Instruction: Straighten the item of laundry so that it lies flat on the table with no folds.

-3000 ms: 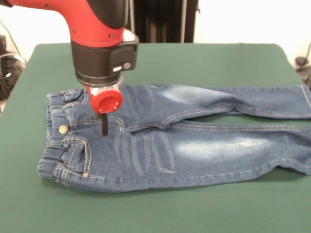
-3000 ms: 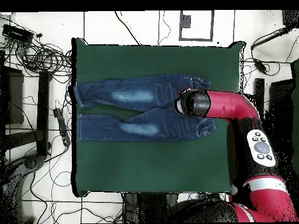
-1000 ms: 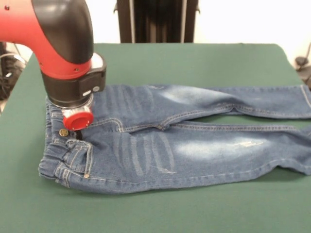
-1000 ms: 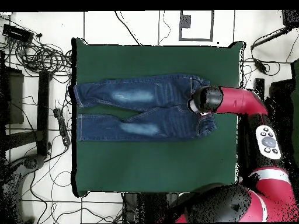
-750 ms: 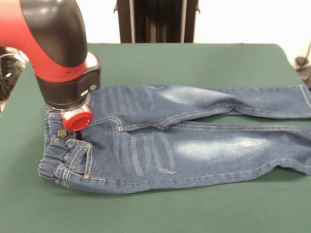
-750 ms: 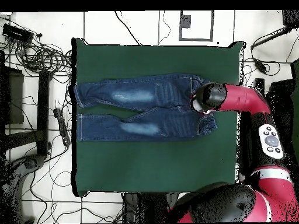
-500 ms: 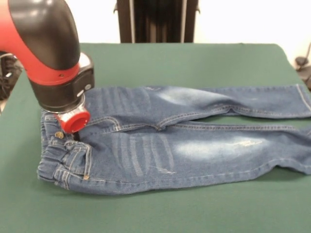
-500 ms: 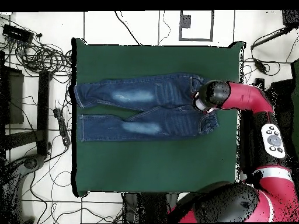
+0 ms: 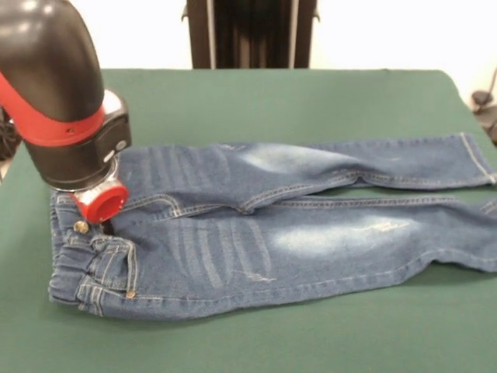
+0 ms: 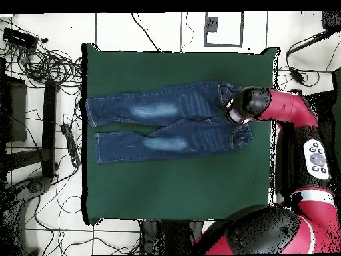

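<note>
The item of laundry (image 9: pixel 272 233) is a small pair of blue jeans with faded patches. It lies across the green table (image 9: pixel 311 101), waistband at the left of the front view and both legs stretched to the right. My gripper (image 9: pixel 106 224) comes down at the waistband beside the brass button and is shut on the denim; the red cap hides most of it. Seen from overhead, the jeans (image 10: pixel 166 123) lie slightly slanted on the table (image 10: pixel 173 187), and the gripper (image 10: pixel 238 115) sits at their right end, under the arm's wrist.
The red arm (image 10: pixel 293 110) reaches in over the table's right edge in the overhead view. Cables (image 10: pixel 40 67) lie on the floor to the left of the table. A black stand (image 9: pixel 248 35) rises behind the table's far edge.
My gripper has moved from the seat of the jeans to the waistband and then towards the table's edge. The jeans slid along with it, and their legs now lie slightly slanted.
</note>
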`<move>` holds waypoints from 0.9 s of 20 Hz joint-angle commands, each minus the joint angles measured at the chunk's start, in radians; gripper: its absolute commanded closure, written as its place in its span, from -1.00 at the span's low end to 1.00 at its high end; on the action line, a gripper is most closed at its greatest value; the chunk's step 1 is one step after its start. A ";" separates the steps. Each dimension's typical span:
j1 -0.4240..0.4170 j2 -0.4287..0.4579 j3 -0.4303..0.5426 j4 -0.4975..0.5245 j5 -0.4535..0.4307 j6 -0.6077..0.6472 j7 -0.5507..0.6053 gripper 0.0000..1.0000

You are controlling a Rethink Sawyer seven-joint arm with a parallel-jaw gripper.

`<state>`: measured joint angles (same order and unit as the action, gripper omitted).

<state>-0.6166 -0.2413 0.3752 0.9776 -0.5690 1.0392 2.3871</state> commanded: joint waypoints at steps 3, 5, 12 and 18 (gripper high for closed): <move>-0.028 -0.013 0.057 -0.078 -0.041 -0.027 -0.354 -1.00; -0.034 -0.046 0.033 -0.039 -0.028 -0.036 -0.300 -1.00; -0.043 -0.099 -0.027 0.103 0.016 -0.099 -0.063 -1.00; -0.020 -0.160 -0.084 0.181 0.017 -0.155 0.069 -1.00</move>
<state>-0.6667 -0.3414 0.3398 1.0193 -0.5620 0.9820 2.3762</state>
